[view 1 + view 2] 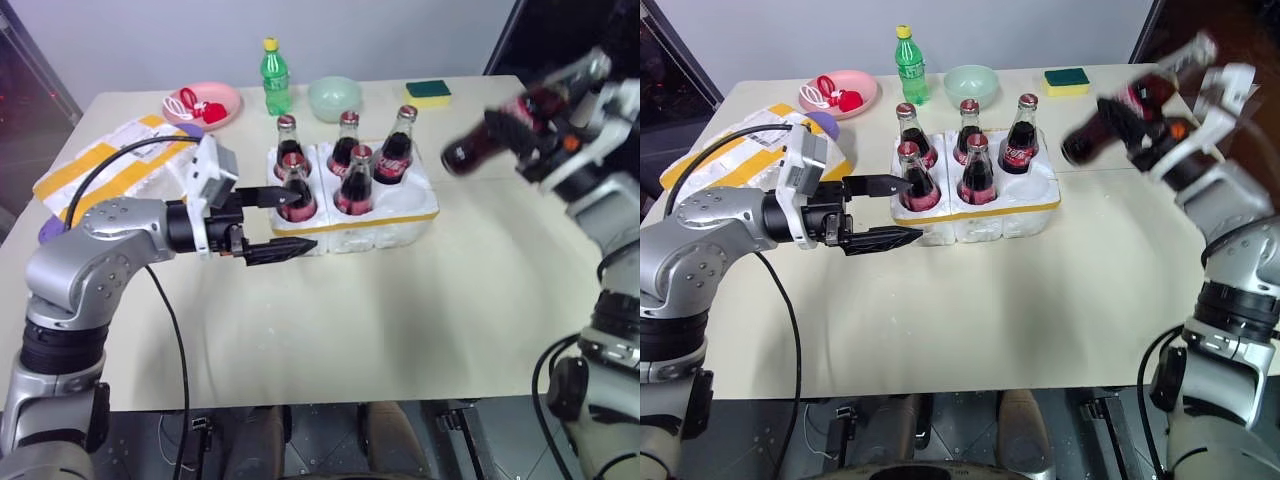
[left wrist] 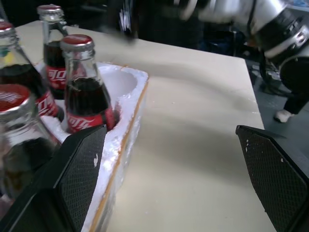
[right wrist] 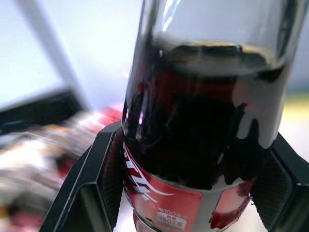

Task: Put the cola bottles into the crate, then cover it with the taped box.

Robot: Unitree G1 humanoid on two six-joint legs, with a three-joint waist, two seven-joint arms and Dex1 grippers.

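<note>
Five bottles stand in the crate mid-desk. The right tool pinches a sixth bottle, tilted, in the air to the crate's right. The left tool, spread wide, hovers near the crate's front-left corner.

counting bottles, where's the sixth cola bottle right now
The sixth small glass cola bottle is off the table, tilted in the right gripper, on the robot's right, above and beside the low white foam crate holding the other five.

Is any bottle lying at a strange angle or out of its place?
Yes. One cola bottle is tilted almost flat in the air right of the crate, gripped by the right end effector. The five bottles in the crate stand upright.
</note>
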